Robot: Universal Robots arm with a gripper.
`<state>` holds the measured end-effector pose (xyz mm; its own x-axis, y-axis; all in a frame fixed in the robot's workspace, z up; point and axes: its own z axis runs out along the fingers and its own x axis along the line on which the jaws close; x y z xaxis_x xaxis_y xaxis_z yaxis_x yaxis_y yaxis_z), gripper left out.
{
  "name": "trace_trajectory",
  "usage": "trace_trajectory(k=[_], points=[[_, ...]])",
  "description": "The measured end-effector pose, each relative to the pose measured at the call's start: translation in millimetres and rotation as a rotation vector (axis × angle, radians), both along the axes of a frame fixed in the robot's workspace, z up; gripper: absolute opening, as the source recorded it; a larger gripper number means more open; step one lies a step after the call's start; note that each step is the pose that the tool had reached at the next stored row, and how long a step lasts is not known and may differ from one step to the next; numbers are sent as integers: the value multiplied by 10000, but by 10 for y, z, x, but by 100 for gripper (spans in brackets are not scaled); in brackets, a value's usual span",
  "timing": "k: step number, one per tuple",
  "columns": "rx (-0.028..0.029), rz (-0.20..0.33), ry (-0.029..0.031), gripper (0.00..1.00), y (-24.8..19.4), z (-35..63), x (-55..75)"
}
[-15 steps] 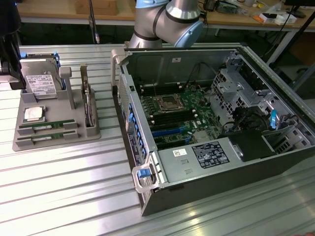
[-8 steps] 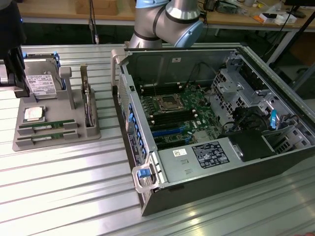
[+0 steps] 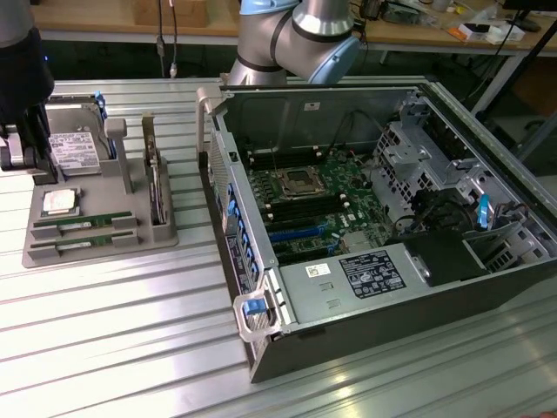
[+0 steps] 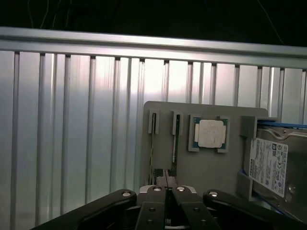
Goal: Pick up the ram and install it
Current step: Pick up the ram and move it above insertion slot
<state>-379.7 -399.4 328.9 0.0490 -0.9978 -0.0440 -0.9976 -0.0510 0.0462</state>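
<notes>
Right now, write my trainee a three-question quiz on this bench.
1. True or false: the computer case is closed up by a side panel.
2. Which lies beside the hard drive in the grey holder? A) screwdriver B) processor chip C) fan
3. How many ram sticks sit in the holder, and is the gripper open or shut?
Key: 1 false, its motherboard shows. 2 B. 3 two, shut.
</notes>
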Motion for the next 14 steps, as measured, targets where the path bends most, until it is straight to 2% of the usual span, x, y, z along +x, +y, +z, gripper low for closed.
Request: trace_trajectory(k=[4,10,14], points=[[-5,0,0,11,0,-145,0],[-32,0,0,11,0,-291,0],[-34,0,-1,11,0,-463,0]])
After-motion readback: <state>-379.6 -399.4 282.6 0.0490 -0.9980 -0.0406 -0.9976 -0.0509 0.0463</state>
